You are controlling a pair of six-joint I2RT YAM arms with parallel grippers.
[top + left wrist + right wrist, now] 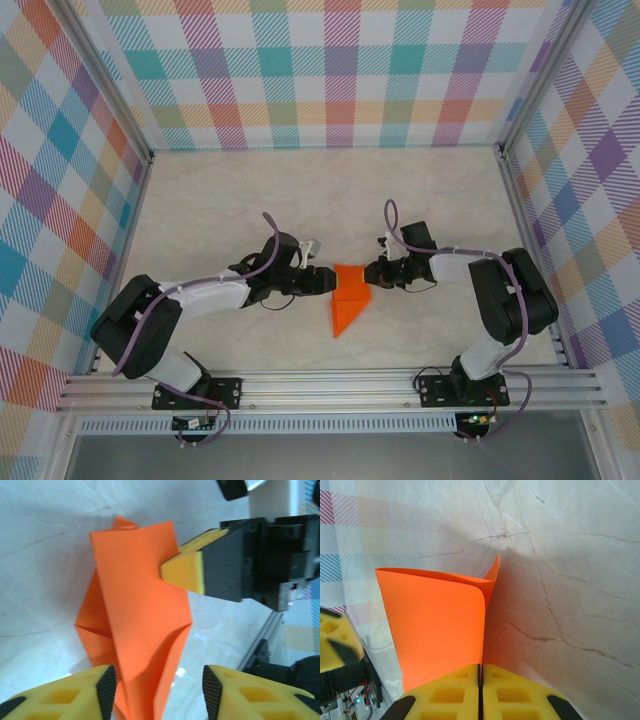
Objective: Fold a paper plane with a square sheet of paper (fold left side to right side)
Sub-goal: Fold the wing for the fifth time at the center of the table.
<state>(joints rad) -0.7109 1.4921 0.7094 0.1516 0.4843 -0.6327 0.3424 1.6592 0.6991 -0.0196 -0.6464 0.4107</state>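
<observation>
I had both arms reaching inward, tips nearly meeting. The left gripper (322, 282) (159, 685) stood with its jaws apart, and the right gripper (370, 272) (480, 680) was pinched together on the orange sheet (435, 625).

The setting is a robotics lab test cell. Aluminium extrusion rails (330, 385) frame a marble-patterned table (220, 190), enclosed on three sides by checked walls (330, 70).

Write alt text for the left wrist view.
A folded orange paper sits on a pale marbled table, pinched at its upper right edge by the shut yellow tips of the right gripper. At the bottom of the frame the left gripper stands open, its yellow fingers straddling the paper's near end.
</observation>
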